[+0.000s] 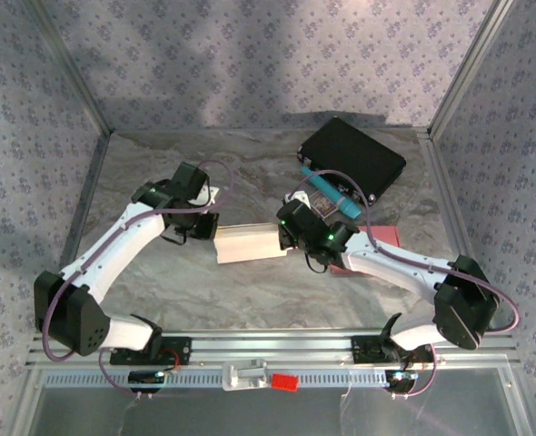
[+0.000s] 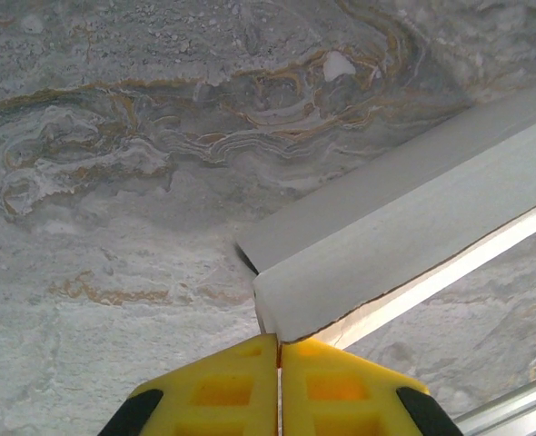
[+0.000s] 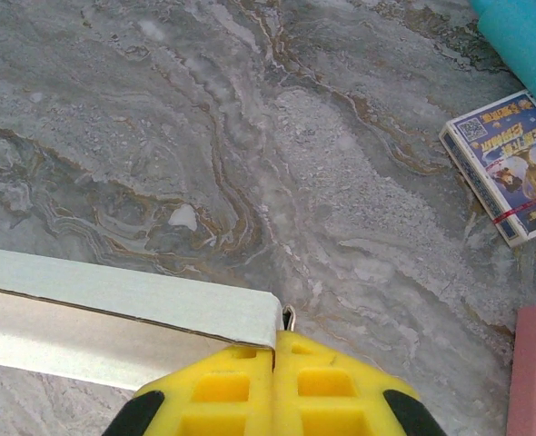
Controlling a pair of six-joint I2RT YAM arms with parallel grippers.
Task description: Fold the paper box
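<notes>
Marble-look tabletop (image 1: pixel 186 291), floral-papered walls (image 1: pixel 250 54).
Grey veined tabletop under left gripper (image 2: pixel 279 345) and right gripper (image 3: pixel 275 350); lilac-grey floral walls beyond and on both sides of them, metal corner posts (image 1: pixel 77 77), slotted aluminium rail (image 1: pixel 277 345) behind, soft shadows.

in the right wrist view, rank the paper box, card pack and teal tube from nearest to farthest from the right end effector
1. paper box: at the tips of the right end effector, stretching off to the left.
2. card pack: ahead and to the right, at the frame's right edge.
3. teal tube: top right corner, beyond the card pack.
</notes>
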